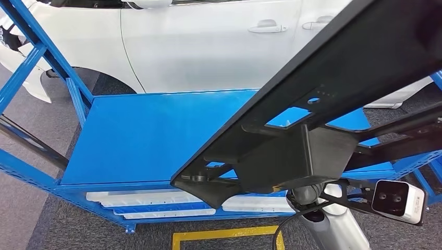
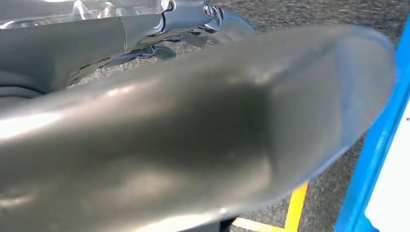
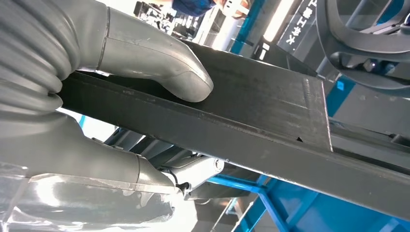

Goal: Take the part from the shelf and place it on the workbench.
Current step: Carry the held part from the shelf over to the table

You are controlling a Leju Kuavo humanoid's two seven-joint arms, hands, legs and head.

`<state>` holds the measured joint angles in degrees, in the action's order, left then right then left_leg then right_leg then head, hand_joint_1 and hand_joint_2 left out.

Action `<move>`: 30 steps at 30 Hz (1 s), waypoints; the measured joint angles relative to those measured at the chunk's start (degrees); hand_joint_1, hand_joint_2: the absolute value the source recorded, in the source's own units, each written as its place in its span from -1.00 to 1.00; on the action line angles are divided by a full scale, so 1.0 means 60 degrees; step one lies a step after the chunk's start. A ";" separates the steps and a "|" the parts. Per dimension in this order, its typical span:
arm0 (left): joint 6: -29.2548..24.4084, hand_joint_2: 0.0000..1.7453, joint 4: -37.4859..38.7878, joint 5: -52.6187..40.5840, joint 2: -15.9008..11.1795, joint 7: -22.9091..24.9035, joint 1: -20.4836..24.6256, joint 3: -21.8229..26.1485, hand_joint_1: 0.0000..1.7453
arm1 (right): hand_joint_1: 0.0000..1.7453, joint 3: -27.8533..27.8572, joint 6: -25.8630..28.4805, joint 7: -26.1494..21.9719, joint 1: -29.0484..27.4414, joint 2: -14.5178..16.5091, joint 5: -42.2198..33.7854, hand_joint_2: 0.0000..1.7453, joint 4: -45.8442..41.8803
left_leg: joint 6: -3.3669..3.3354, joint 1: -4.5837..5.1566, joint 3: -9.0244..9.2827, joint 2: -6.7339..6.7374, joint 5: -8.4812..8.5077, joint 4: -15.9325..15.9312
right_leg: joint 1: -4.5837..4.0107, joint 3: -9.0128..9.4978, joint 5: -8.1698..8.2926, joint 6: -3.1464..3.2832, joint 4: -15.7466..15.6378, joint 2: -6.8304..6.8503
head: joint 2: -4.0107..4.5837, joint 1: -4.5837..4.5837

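The part (image 1: 312, 151) is a long black metal frame with a boxy block and cut-outs. It hangs tilted close in front of me, above the blue shelf board (image 1: 151, 135). My right hand (image 3: 58, 96) grips one black bar of the part (image 3: 251, 101), with the thumb (image 3: 159, 63) pressed on one face and the fingers wrapped under it. In the head view the silver right arm (image 1: 328, 226) rises under the part, which hides the hand. My left hand (image 2: 193, 135) hangs over the floor with its thumb close to the lens and its fingers (image 2: 193, 29) apart, holding nothing.
White panels (image 1: 151, 200) lie on the shelf's lower level. Blue shelf posts (image 1: 41, 47) slant up at the left. Behind the shelf stands a white car (image 1: 208, 41). A yellow floor marking (image 1: 224, 234) lies on grey carpet in front of the shelf.
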<state>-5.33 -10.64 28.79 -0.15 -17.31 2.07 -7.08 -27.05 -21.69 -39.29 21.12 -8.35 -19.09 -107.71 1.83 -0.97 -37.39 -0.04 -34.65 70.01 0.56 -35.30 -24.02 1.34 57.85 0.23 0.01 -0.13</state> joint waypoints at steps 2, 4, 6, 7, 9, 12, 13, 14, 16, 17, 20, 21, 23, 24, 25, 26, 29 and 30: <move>0.0000 -1.00 0.0000 0.0001 -0.0010 0.0000 0.0003 0.0000 -1.00 | 1.00 -0.0009 0.0024 0.0000 0.0006 -0.0013 -0.0003 1.00 0.0043 | -0.0013 0.0004 -0.0042 0.0000 -0.0358 0.0674 | -0.0068 -0.0212 0.0165 0.0022 0.0012 0.0004 | -0.0001 0.0000; 0.0000 -1.00 0.0000 0.0002 -0.0015 0.0000 0.0015 0.0000 -1.00 | 1.00 -0.0018 0.0026 0.0000 0.0015 -0.0022 -0.0005 1.00 0.0065 | -0.0104 0.0024 0.0660 0.0000 -0.0060 -0.0152 | -0.0125 -0.0404 0.0337 0.0019 0.0022 -0.0004 | -0.0001 0.0000; 0.0001 -1.00 0.0000 0.0003 -0.0029 0.0000 0.0049 0.0000 -1.00 | 1.00 -0.0020 0.0026 -0.0001 0.0042 -0.0027 -0.0007 1.00 0.0068 | -0.0238 0.0078 0.1575 0.0003 0.0318 -0.1603 | -0.0167 -0.0528 0.0502 -0.0023 0.0027 -0.0006 | -0.0001 0.0005; 0.0003 -1.00 0.0000 0.0001 -0.0038 -0.0001 0.0065 0.0000 -1.00 | 1.00 -0.0021 0.0026 -0.0002 0.0059 -0.0030 -0.0009 1.00 0.0068 | -0.0288 0.0112 0.1816 0.0003 0.0430 -0.2046 | -0.0177 -0.0567 0.0584 -0.0066 0.0022 -0.0001 | 0.0000 0.0010; 0.0005 -1.00 0.0000 0.0001 -0.0055 -0.0003 0.0081 0.0000 -1.00 | 1.00 -0.0028 0.0036 0.0000 0.0080 -0.0037 -0.0012 1.00 0.0068 | -0.0355 0.0170 0.1823 0.0001 0.0572 -0.2228 | -0.0163 -0.0595 0.0755 -0.0175 -0.0026 0.0013 | 0.0001 0.0020; 0.0003 -1.00 0.0005 0.0009 -0.0044 -0.0005 0.0072 0.0002 -1.00 | 1.00 -0.0036 0.0141 0.0026 0.0094 -0.0108 -0.0071 1.00 0.0045 | -0.0499 0.0119 0.1627 0.0066 0.0969 -0.2346 | -0.0134 -0.0750 0.0642 -0.0334 0.0035 -0.0030 | 0.0002 0.0013; 0.0002 -1.00 0.0006 0.0012 -0.0040 -0.0019 0.0070 0.0003 -1.00 | 1.00 -0.0036 0.0188 0.0056 0.0111 -0.0162 -0.0144 1.00 0.0024 | -0.0542 0.0087 0.1497 0.0096 0.1131 -0.2390 | -0.0118 -0.0886 0.0231 -0.0392 0.0362 -0.0049 | 0.0001 0.0025; 0.0001 -1.00 0.0006 0.0013 -0.0040 -0.0042 0.0077 0.0004 -1.00 | 1.00 -0.0036 0.0221 0.0093 0.0138 -0.0226 -0.0245 1.00 0.0005 | -0.0572 0.0086 0.1354 0.0112 0.1262 -0.2394 | -0.0085 -0.1036 -0.0325 -0.0452 0.0903 -0.0057 | 0.0001 0.0035; 0.0009 -1.00 0.0007 0.0013 -0.0033 -0.0096 0.0072 0.0004 -1.00 | 1.00 -0.0032 0.0259 0.0174 0.0214 -0.0357 -0.0475 1.00 -0.0009 | -0.0582 0.0079 0.1031 0.0118 0.1508 -0.2386 | -0.0011 -0.1275 -0.1176 -0.0562 0.2238 -0.0052 | 0.0000 0.0058; 0.0017 -1.00 0.0007 0.0012 -0.0026 -0.0115 0.0070 0.0004 -1.00 | 1.00 -0.0030 0.0266 0.0197 0.0250 -0.0408 -0.0563 1.00 0.0002 | -0.0563 0.0072 0.0878 0.0120 0.1615 -0.2368 | 0.0026 -0.1256 -0.1244 -0.0608 0.2676 -0.0050 | 0.0001 0.0060; 0.0032 -1.00 0.0006 0.0010 -0.0008 -0.0141 0.0068 0.0004 -1.00 | 1.00 -0.0028 0.0292 0.0194 0.0314 -0.0474 -0.0611 1.00 0.0028 | -0.0456 0.0023 0.0448 0.0117 0.1870 -0.2243 | 0.0145 -0.0244 -0.0682 -0.0707 0.2011 -0.0042 | 0.0000 0.0068; 0.0029 -1.00 0.0006 0.0011 -0.0005 -0.0142 0.0068 0.0004 -1.00 | 1.00 -0.0030 0.0310 0.0179 0.0320 -0.0477 -0.0567 1.00 0.0029 | -0.0408 0.0022 0.0333 0.0106 0.1927 -0.2173 | 0.0162 0.0330 -0.0662 -0.0715 0.1276 -0.0043 | -0.0001 0.0074; 0.0016 -1.00 0.0006 0.0017 -0.0005 -0.0141 0.0066 0.0005 -1.00 | 1.00 -0.0033 0.0340 0.0139 0.0313 -0.0481 -0.0476 1.00 0.0035 | -0.0285 0.0032 0.0189 0.0088 0.2055 -0.2076 | 0.0140 0.1108 -0.0876 -0.0609 0.0152 -0.0057 | -0.0001 0.0076; 0.0004 -1.00 0.0007 0.0033 -0.0005 -0.0138 0.0062 0.0005 -1.00 | 1.00 -0.0033 0.0340 0.0112 0.0306 -0.0485 -0.0453 1.00 0.0044 | -0.0218 0.0036 0.0150 0.0082 0.2133 -0.2068 | 0.0102 0.1222 -0.0968 -0.0522 -0.0079 -0.0069 | -0.0001 0.0076; -0.0017 -1.00 0.0008 0.0057 -0.0005 -0.0135 0.0049 0.0007 -1.00 | 1.00 -0.0031 0.0315 0.0077 0.0295 -0.0493 -0.0453 1.00 0.0058 | -0.0143 0.0028 0.0124 0.0079 0.2222 -0.2089 | 0.0085 0.1182 -0.0939 -0.0412 -0.0117 -0.0074 | 0.0000 0.0076; -0.0048 -1.00 0.0012 0.0097 -0.0009 -0.0132 0.0034 0.0012 -1.00 | 1.00 -0.0027 0.0260 0.0046 0.0288 -0.0504 -0.0482 1.00 0.0075 | -0.0083 0.0010 0.0086 0.0074 0.2219 -0.2078 | 0.0086 0.1107 -0.0854 -0.0323 -0.0125 -0.0063 | 0.0000 0.0083; -0.0133 -1.00 0.0022 0.0196 -0.0015 -0.0170 0.0003 0.0038 -1.00 | 1.00 0.0046 -0.0107 0.0004 0.0203 -0.0544 -0.0633 1.00 0.0101 | 0.0026 -0.0038 -0.0244 0.0064 0.1208 -0.1205 | 0.0084 0.0784 -0.0518 -0.0068 -0.0157 -0.0017 | 0.0001 0.0046; -0.0139 -1.00 0.0023 0.0206 -0.0015 -0.0209 -0.0004 0.0050 -1.00 | 1.00 0.0112 -0.0284 0.0002 0.0128 -0.0552 -0.0612 1.00 0.0103 | 0.0048 -0.0040 -0.0408 0.0064 0.0703 -0.0565 | 0.0058 0.0638 -0.0401 -0.0024 -0.0153 -0.0015 | 0.0002 0.0033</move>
<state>-6.17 -10.51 30.03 -0.24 -18.57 2.04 -6.78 -26.38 -23.39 -39.28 21.90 -11.66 -22.76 -107.09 2.12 -1.21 -39.84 0.34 -30.43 66.61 0.91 -31.47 -26.43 1.19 56.93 0.14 0.02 0.07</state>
